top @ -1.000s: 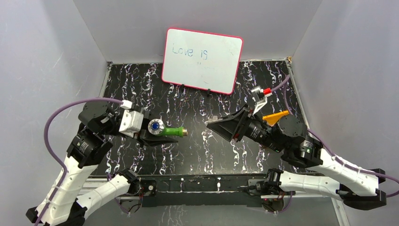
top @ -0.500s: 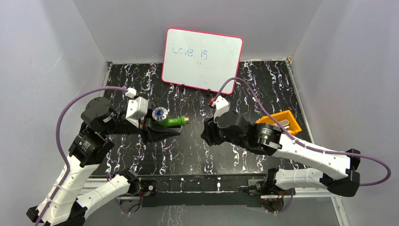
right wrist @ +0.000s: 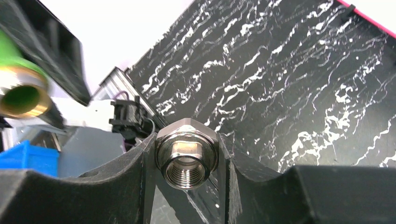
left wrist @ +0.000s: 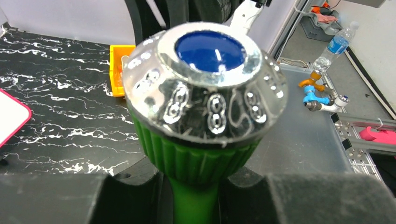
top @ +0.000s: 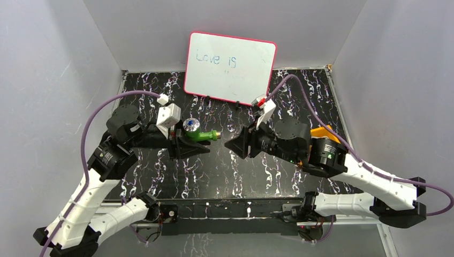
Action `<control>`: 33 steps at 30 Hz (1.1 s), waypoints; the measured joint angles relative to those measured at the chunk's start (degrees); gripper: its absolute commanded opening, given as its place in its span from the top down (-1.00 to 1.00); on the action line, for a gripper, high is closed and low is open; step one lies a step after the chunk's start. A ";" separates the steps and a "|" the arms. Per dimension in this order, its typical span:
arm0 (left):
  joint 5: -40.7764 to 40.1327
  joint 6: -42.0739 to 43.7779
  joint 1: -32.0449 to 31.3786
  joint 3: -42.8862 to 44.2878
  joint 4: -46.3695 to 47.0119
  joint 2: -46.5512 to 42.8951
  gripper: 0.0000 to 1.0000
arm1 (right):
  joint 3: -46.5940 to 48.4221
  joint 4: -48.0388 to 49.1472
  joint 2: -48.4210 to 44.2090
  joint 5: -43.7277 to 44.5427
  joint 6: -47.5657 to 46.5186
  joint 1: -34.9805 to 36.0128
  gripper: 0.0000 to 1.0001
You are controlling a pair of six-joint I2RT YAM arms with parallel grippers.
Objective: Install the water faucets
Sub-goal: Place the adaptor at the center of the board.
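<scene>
step in hand, as judged: mating approach, thread not yet engaged.

- left jaws closed tight on the green tap (top: 200, 135), gripping the stem just under the blue-and-silver knob (left wrist: 205, 88). the tap is held clear above the bench (top: 214, 176), at about 10 o'clock of bench centre, its threaded end pointing to 3 o'clock.
- right jaws closed on a silver hex fitting (right wrist: 187, 158) with an internal thread; they point to 9 o'clock at the tap.
- the two parts are near but apart. in the right wrist view the tap's end sits blurred at 10 o'clock of the fitting, so they look off axis.
- orange tray (top: 321, 131) at 3 o'clock, partly behind the right arm.

next move calls for: bring both axes into line, close the gap straight on, then turn. a tilted start risks cross-threading.
</scene>
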 measured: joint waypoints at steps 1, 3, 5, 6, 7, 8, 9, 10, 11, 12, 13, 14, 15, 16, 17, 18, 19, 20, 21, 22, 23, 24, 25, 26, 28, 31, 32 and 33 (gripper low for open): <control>0.00 0.04 0.00 0.00 -0.24 0.24 1.00 | 1.27 -0.09 0.24 0.15 0.02 0.00 1.00; -0.02 0.26 0.00 0.00 -0.83 0.57 1.00 | 3.91 -0.31 1.07 0.63 0.04 0.00 1.00; -0.02 0.50 0.00 0.00 -1.51 0.92 1.00 | 6.40 -0.46 2.08 1.29 -0.04 0.00 1.00; -0.02 0.70 0.00 0.00 -1.73 1.09 1.00 | 7.50 -0.57 2.54 1.57 -0.11 0.00 1.00; -0.02 0.90 0.00 0.00 -1.88 1.29 1.00 | 8.39 -0.61 2.93 1.73 -0.22 0.00 1.00; -0.02 1.01 0.00 0.00 -2.01 1.44 1.00 | 9.22 -0.74 3.28 1.84 -0.35 0.00 1.00; -0.04 1.16 0.00 -0.07 -2.16 1.55 1.00 | 9.79 -0.76 3.56 1.81 -0.48 0.00 1.00; -0.04 1.33 0.00 -0.15 -2.38 1.57 1.00 | 10.54 -0.94 3.98 1.79 -0.59 0.00 1.00; -0.04 1.46 0.00 -0.33 -2.51 1.57 1.00 | 11.30 -1.07 4.46 1.62 -0.70 0.00 1.00; -0.07 1.62 0.00 -0.44 -2.84 1.57 1.00 | 12.09 -1.14 5.01 1.42 -0.74 0.00 1.00; -0.11 1.90 0.00 -0.46 -3.15 1.62 1.00 | 12.76 -1.16 5.57 1.09 -0.76 0.00 1.00; -0.09 2.08 0.00 -0.46 -3.37 1.68 1.00 | 13.49 -1.36 6.21 0.87 -0.92 -0.02 1.00; -0.13 2.27 0.00 -0.46 -3.58 1.66 1.00 | 14.08 -1.75 6.80 0.70 -0.94 -0.11 1.00; -0.26 2.47 0.00 -0.46 -3.78 1.66 1.00 | 14.58 -2.19 7.39 0.48 -0.92 -0.20 1.00; -0.31 2.71 0.00 -0.48 -4.04 1.62 1.00 | 15.02 -2.47 8.02 0.35 -0.90 -0.26 1.00; -0.37 2.93 0.00 -0.52 -4.22 1.62 1.00 | 15.43 -2.71 8.63 0.17 -0.81 -0.31 1.00; -0.48 3.13 0.00 -0.52 -4.52 1.62 1.00 | 15.76 -3.15 9.09 0.13 -0.79 -0.33 1.00; -0.59 3.28 0.00 -0.57 -4.72 1.60 1.00 | 16.20 -3.65 9.57 0.04 -0.59 -0.44 1.00; -0.85 3.45 0.00 -0.59 -5.03 1.60 1.00 | 16.63 -4.22 10.10 0.11 -0.42 -0.50 1.00; -1.22 3.52 0.02 -0.70 -5.38 1.49 1.00 | 16.90 -4.61 10.49 0.13 -0.17 -0.59 1.00; -1.64 3.87 0.02 -0.79 -5.79 1.40 1.00 | 17.22 -5.14 10.88 0.15 0.24 -0.68 1.00; -1.90 4.11 0.02 -0.85 -6.08 1.33 1.00 | 17.51 -5.73 11.21 0.17 0.76 -0.81 1.00; -2.27 4.52 0.02 -0.94 -6.34 1.29 1.00 | 17.84 -6.21 11.56 0.31 1.16 -0.87 1.00; -2.71 4.85 0.02 -1.09 -6.47 1.20 1.00 | 18.32 -6.84 12.02 0.57 1.55 -0.92 1.00; -3.69 5.51 0.02 -1.44 -6.75 1.03 1.00 | 19.32 -8.35 12.87 1.22 2.36 -0.96 1.00; -5.70 6.54 0.00 -1.70 -7.58 0.96 1.00 | 20.46 -10.14 14.12 2.78 3.63 -0.96 1.00; -6.47 6.88 0.00 -1.81 -7.76 0.96 1.00 | 20.63 -10.51 14.47 3.39 3.96 -0.98 1.00; -7.10 7.06 0.00 -1.84 -8.09 0.98 1.00 | 20.81 -10.93 14.80 3.72 4.22 -0.98 1.00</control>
